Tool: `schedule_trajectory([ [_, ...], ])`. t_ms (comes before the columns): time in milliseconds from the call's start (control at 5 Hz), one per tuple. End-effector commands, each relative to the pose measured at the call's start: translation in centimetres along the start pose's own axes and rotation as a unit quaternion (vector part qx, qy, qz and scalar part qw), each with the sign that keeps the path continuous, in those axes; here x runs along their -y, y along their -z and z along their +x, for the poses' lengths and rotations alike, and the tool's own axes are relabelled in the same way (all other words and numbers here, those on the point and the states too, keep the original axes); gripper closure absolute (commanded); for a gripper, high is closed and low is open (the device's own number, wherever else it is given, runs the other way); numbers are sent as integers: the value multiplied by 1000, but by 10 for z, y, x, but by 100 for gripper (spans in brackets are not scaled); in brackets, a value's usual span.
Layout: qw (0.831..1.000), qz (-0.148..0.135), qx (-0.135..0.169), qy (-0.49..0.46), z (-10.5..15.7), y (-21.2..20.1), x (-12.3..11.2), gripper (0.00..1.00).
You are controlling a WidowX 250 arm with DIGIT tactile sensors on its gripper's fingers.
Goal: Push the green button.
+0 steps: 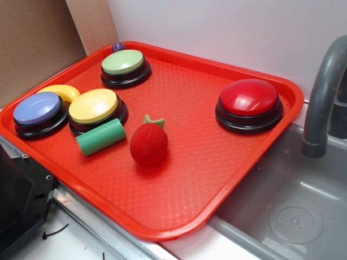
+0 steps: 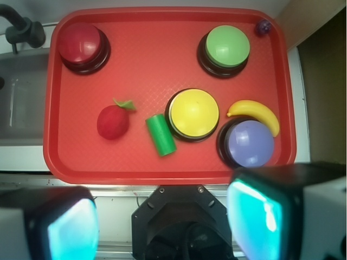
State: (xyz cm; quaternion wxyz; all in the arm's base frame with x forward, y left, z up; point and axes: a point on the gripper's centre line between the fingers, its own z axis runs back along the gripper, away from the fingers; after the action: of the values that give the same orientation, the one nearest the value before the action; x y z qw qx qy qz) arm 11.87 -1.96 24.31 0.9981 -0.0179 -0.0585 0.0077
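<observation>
The green button [image 1: 123,62] is a pale-green dome on a black base at the far left of the red tray [image 1: 179,206]. In the wrist view it [image 2: 227,46] sits at the upper right of the tray [image 2: 135,173]. My gripper [image 2: 162,222] is open, its two teal-padded fingers [image 2: 255,216] wide apart at the bottom of the wrist view, high above the tray's near edge and far from the button. The gripper does not show in the exterior view.
On the tray stand a yellow button [image 2: 193,112], a blue button [image 2: 249,143], a red button [image 2: 81,44], a green cylinder [image 2: 160,135], a red plush fruit [image 2: 113,122], a banana [image 2: 255,111] and a small purple ball [image 2: 263,26]. A sink [image 1: 293,216] with a grey faucet [image 1: 322,103] lies beside the tray.
</observation>
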Motion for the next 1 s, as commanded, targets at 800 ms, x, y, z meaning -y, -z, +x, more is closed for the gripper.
schedule_trajectory([
  [800,983,108,33,-146,130,155,-110,0],
])
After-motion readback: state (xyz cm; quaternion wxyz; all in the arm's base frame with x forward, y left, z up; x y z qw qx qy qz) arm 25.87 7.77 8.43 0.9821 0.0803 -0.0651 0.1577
